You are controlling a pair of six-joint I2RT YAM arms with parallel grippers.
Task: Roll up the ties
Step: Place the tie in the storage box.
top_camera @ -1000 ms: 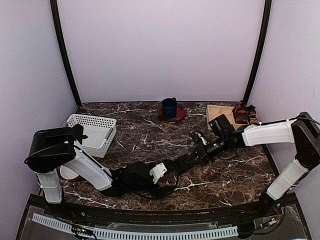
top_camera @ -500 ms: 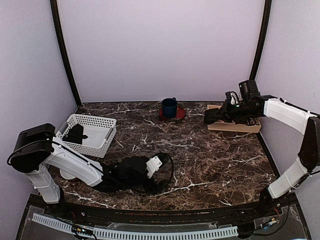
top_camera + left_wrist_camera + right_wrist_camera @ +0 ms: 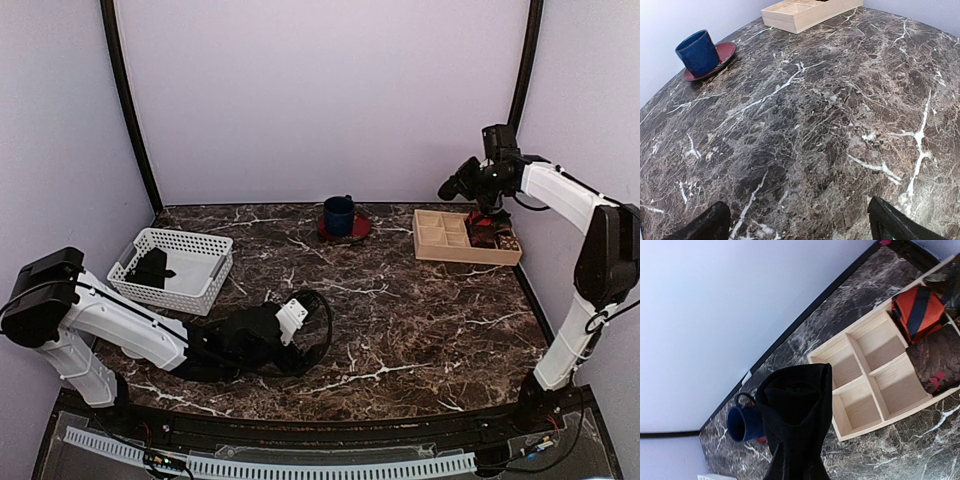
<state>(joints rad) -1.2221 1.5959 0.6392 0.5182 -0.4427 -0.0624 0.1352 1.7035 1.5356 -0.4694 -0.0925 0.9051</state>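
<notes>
The right gripper [image 3: 456, 186] is clamped shut on a rolled black tie [image 3: 796, 402], high above the wooden tray [image 3: 466, 256]. The step looks like stowing: next, lower it into an empty compartment and release. The left gripper [image 3: 798, 226], well in front of the tray, gapes wide and holds nothing.

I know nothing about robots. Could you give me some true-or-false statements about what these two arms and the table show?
The right gripper holds a black tie in the air. True.
The left gripper is clamped on a tie. False: it is open with nothing between its fingers.
The blue mug stands on a red saucer. True.
The white basket is empty. False: a second tie lies in it.
Every compartment of the wooden tray is filled. False: several are empty.
</notes>
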